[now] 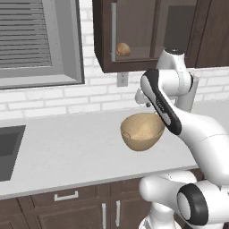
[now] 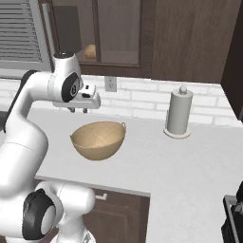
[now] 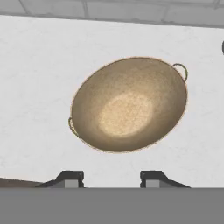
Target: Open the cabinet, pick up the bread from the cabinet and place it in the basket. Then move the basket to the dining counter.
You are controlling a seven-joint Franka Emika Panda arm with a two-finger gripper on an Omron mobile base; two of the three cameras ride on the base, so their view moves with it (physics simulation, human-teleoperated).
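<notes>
The pincer [image 3: 111, 177], fingers apart and holding nothing, hangs above the basket [image 3: 129, 104] on the white worktop [image 1: 67, 152], while the bread [image 1: 123, 49] sits behind the closed cabinet [image 1: 134, 36] glass.

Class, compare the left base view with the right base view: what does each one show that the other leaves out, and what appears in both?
The left base view alone has the dark sink basin set in the white worktop and the short silver drawer handle below it. The right base view alone has the round stand of the grey upright paper-towel roll. Both share the round tan bowl-shaped basket, standing empty, the small golden-brown bread roll behind the glass of the dark brown wall cabinet, and the white wall socket.
</notes>
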